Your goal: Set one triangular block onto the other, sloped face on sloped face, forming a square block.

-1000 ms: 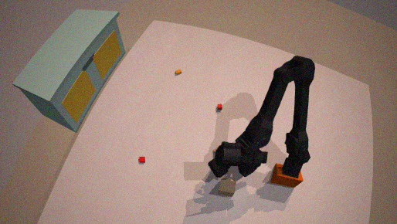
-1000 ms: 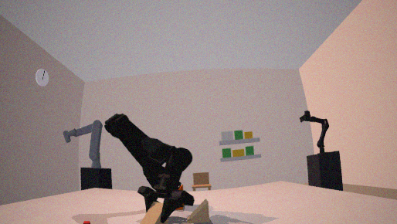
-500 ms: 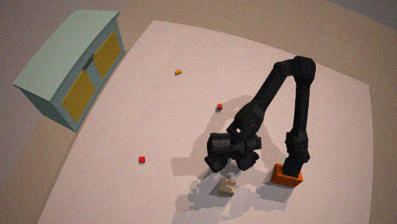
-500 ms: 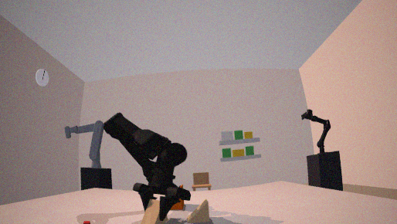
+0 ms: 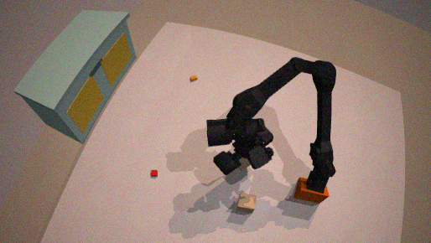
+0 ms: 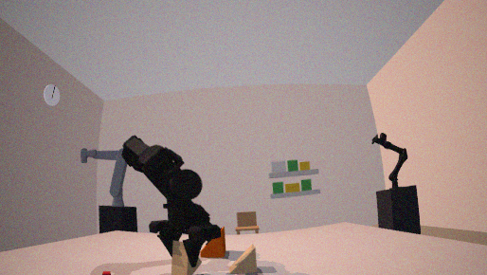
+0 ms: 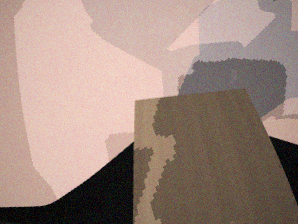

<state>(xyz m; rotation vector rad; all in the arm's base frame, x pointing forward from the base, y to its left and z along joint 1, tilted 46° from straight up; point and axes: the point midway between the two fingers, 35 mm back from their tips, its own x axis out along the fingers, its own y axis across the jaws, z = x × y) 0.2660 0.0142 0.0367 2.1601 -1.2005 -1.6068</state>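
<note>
Hand (image 6: 182, 253) on wooden wedge (image 6: 180, 260)

Arm (image 5: 323, 105) rising from base, arching over, forearm sloping down toward wrist. Gripper (image 5: 243, 161) pointing down, raised off table, clamped on triangular block (image 6: 182, 258). Fingers (image 5: 226, 162) standing partway apart, one on either side of block. Block filling space between fingers in wrist view.

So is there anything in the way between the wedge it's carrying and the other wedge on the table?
Nothing visible: the pincer holds one triangular block, and only bare table lies between it and the other triangular block.
</note>
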